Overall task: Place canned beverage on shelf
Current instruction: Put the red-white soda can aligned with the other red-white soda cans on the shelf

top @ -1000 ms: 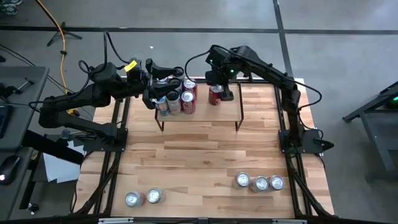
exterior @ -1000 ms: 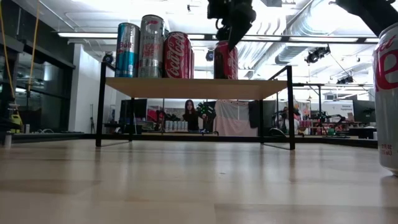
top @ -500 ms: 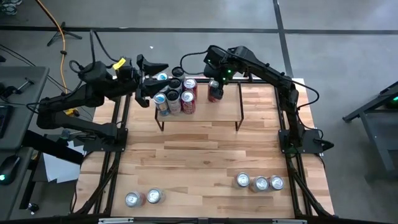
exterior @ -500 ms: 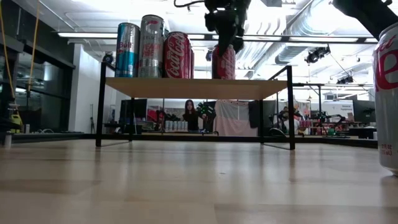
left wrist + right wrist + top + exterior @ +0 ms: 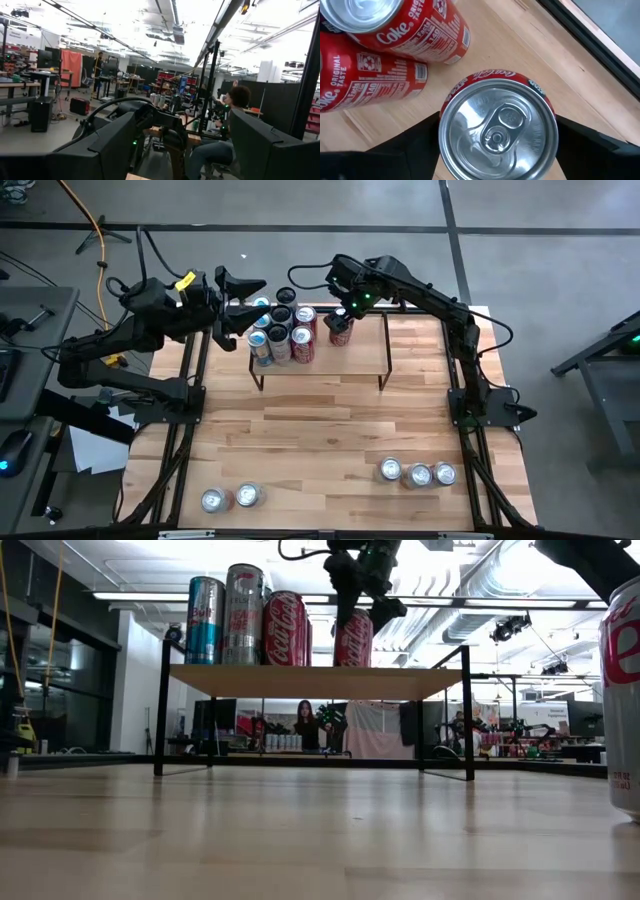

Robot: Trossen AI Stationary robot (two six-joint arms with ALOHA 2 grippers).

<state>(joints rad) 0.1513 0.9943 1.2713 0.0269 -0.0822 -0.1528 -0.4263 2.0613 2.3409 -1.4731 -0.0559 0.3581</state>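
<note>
- Can [image 5: 341,330] [image 5: 353,638] [image 5: 498,133]: a red cola can, upright on the shelf, near the shelf's middle and toward its back edge. It stands apart from the group of cans at the shelf's left end.
- Right tool [image 5: 343,308] [image 5: 362,602] [image 5: 495,150]: directly over the can. In the right wrist view its two dark fingers [image 5: 417,145] flank the can's silver top, one on each side. Whether the pads press the can or stand just clear cannot be told, so the grip is undetermined.
- Shelf [image 5: 350,360] [image 5: 310,681]: light wood top on thin black legs, set along the counter's far edge, toward the far left corner.
- Group of cans [image 5: 280,335] [image 5: 245,615]: clustered on the shelf's left end, upright, touching or nearly touching. Visible from the low view are a blue can, a tall silver one and a red one. Two red cans of the group show in the right wrist view [image 5: 385,45].
- Left tool [image 5: 240,300]: beyond the shelf's left end, over the counter's far left corner, fingers spread, gripping nothing. It is near the group of cans but clear of them.
- Counter [image 5: 330,440]: light wood.
- Three cans [image 5: 417,473] stand in a row near the counter's near right corner. Two more [image 5: 230,498] stand near the near left corner.
- A red-and-white can [image 5: 624,690] sits at the right edge of the low view.
- Room beyond: a seated person [image 5: 304,725] [image 5: 220,125] is visible behind the counter.
</note>
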